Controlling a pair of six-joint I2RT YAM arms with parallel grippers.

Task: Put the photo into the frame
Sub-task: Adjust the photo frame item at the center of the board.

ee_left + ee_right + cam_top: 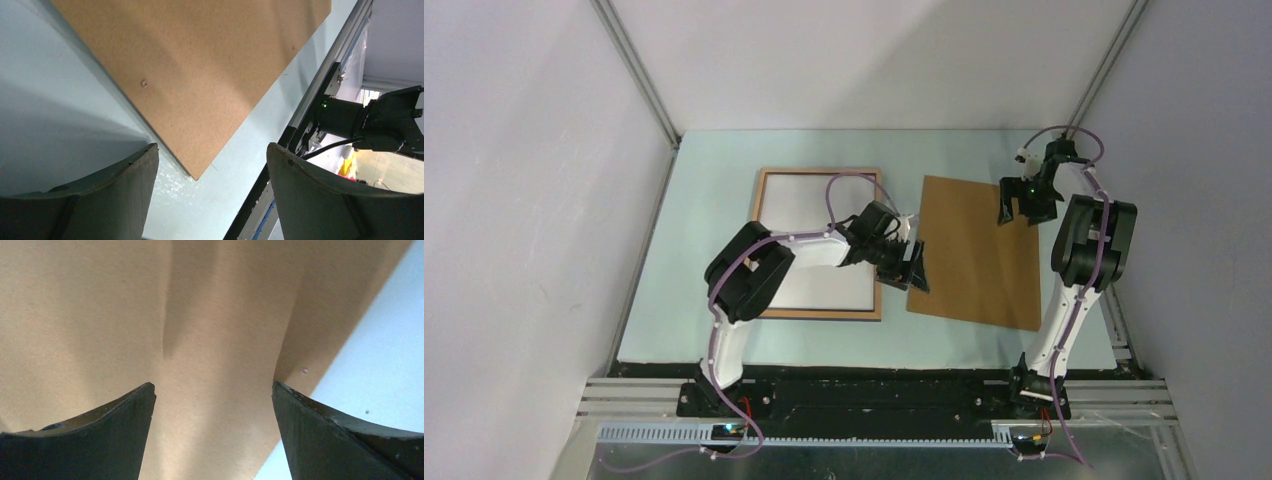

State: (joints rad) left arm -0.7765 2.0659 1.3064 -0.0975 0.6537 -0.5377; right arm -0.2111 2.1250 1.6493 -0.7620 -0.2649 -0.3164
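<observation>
Pale blue-green matting covered the table [714,200], walled by plain grey panels and aluminium rails.

The left arm rose from its base at the lower left of the top view, bent at a bulky black elbow and ran its white forearm rightward across the middle of the frame [764,240]. The left gripper [916,272] hung beside the left edge of the backing board [974,250]. In its wrist view the left gripper [212,150] had its dark, curved fingers well apart and empty, with the near corner of the board [200,60] between them.

The right arm stood at the right, folded at the elbow. The right gripper [1026,212] pointed down over the board's upper right corner, spread wide and holding nothing. Its own camera showed the right gripper [213,387] above the tan board [215,315].

The board was flat, matte brown fibre with a fine grain and one small round dimple [144,83]. The frame lay flat at centre left, a thin light-wood border. A plain white rectangle filled it, matching the photo [809,230] lying blank side up; its printed face could not be seen.

The left forearm hid the frame's middle. Whether either gripper touched the board could not be told. A black motor housing [350,117] with a green light sat at the right of the left wrist view, cut off at the edge.
</observation>
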